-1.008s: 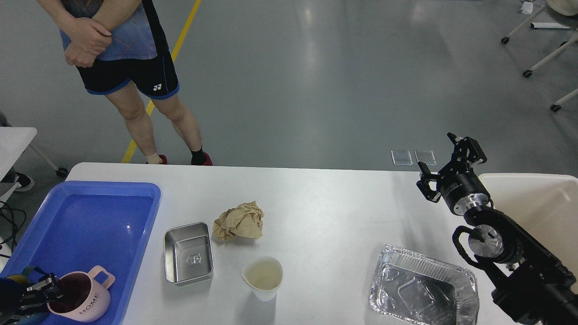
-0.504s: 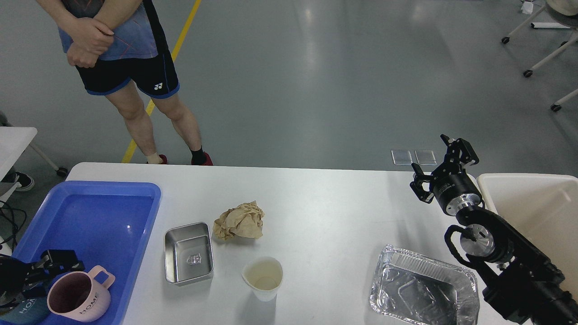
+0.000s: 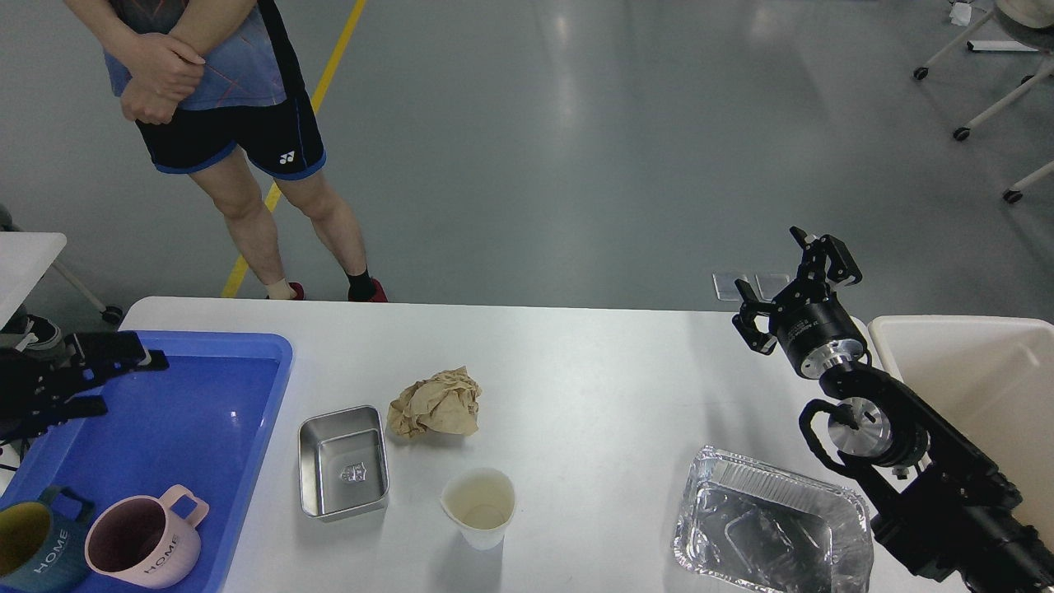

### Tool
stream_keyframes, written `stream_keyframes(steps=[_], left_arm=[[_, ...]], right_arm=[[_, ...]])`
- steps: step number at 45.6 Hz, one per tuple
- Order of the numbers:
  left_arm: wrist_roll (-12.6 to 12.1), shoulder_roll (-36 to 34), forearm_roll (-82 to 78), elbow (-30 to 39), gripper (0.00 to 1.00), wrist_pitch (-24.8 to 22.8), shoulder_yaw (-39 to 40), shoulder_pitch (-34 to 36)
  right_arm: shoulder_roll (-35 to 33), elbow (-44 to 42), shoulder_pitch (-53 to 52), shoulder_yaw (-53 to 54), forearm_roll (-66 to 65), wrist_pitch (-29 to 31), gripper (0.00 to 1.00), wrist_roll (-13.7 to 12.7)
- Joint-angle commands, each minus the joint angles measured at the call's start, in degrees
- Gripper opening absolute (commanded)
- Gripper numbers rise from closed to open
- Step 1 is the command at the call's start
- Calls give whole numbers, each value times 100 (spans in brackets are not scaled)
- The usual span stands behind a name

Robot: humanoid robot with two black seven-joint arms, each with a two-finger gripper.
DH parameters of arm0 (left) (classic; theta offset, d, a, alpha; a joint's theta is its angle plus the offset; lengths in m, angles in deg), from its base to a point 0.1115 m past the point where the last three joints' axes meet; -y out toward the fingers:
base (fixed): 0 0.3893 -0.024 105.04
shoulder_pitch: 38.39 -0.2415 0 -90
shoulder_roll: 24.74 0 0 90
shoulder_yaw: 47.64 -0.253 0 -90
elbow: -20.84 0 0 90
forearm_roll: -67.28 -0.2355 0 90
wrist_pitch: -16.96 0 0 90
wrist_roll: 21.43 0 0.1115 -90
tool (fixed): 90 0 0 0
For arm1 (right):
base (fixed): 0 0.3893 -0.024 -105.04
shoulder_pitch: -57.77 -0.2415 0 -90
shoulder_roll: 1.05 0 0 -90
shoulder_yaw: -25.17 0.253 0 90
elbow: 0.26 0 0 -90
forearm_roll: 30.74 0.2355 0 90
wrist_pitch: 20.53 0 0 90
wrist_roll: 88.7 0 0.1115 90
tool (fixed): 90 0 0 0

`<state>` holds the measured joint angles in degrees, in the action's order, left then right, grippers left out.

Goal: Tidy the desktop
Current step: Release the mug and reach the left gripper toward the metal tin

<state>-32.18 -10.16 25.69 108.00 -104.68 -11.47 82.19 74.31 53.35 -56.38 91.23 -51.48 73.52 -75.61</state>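
A white desktop with rounded corners fills the lower half of the view. Along its left edge sits a blue tray holding a pink mug and a dark teal mug, side by side at the tray's near end. Four items lie loose on the desktop: a small steel container just right of the tray, a crumpled brown paper ball beside it toward the far edge, a paper cup nearer the front edge, and a foil tray near the front right corner. A cream bin stands at the right edge.

The left gripper hovers over the tray's far left corner, fingers spread and empty. The right gripper is raised over the far right part of the desktop, fingers parted, grasping nothing.

Judging by this, the mugs are stowed and another item is next. The steel container looks nearest the left arm; the paper ball beside it may crowd a grasp. A person stands beyond the far left corner.
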Motion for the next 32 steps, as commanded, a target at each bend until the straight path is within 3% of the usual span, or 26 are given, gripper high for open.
stream_keyframes(steps=[1,10,18,23,32], left_arm=[[3,-148,108,301,97,-131,470,45],[12,-692,345,741,97,-237,514,27],[12,-878,495,732,97,-176,497,1],[-14,-554,495,645,96,0,470,-52],[-181,686,390,267,96,185,-4,-44]], right_arm=[[-153,202,6,21,-9,0,100,0],[-548,396,6,3,0,17,100,0],[-557,387,6,12,0,26,100,0],[-522,378,15,-5,0,26,100,0],[-478,396,59,-23,0,0,100,0]])
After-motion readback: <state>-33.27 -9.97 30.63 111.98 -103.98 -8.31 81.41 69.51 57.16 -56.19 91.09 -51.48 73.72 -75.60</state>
